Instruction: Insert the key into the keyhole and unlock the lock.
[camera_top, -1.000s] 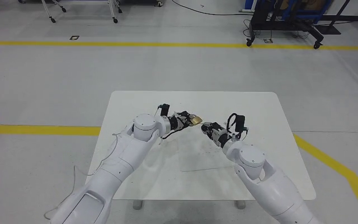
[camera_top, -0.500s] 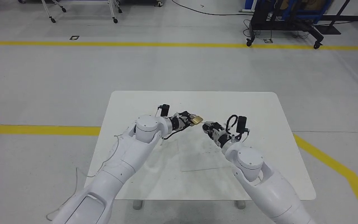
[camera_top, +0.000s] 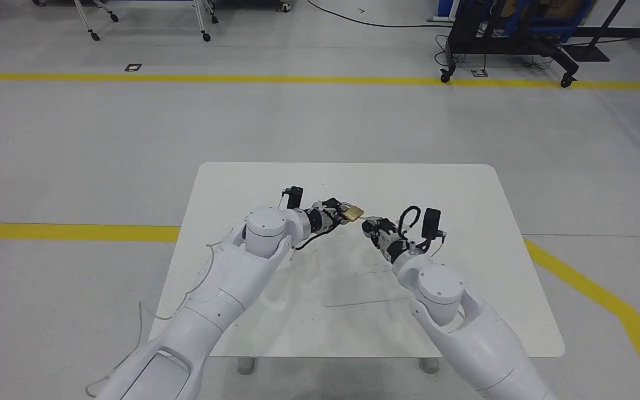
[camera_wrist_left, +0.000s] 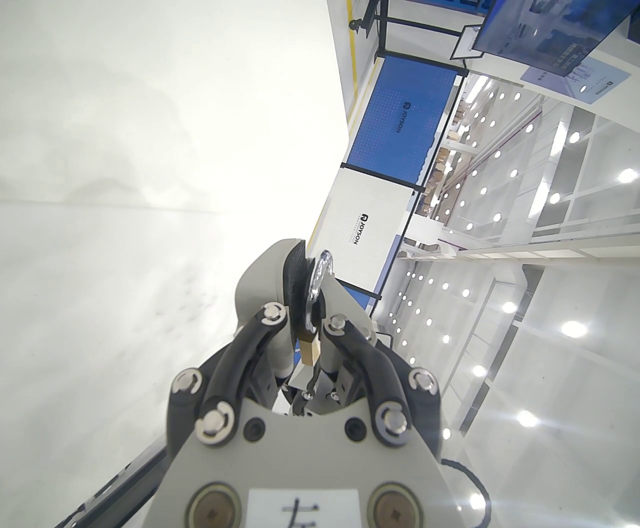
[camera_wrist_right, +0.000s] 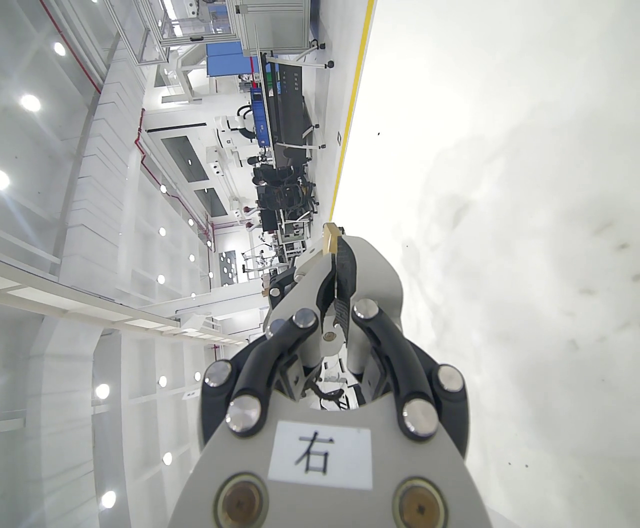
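Observation:
Above the middle of the white table, my left gripper is shut on a brass padlock. In the left wrist view the gripper clamps the lock's silver shackle, and the brass body sits deeper between the fingers. My right gripper faces the padlock from the right, a short gap away. It is shut on a small brass key whose tip pokes out past the fingertips. The keyhole is hidden.
Both grippers hover over bare table with free room on all sides. The floor beyond has yellow lines. A dark cart stands far off at the back right.
The right wrist has turned a little and its forearm has shifted, with the key tip staying close to the padlock. The left arm has barely moved.

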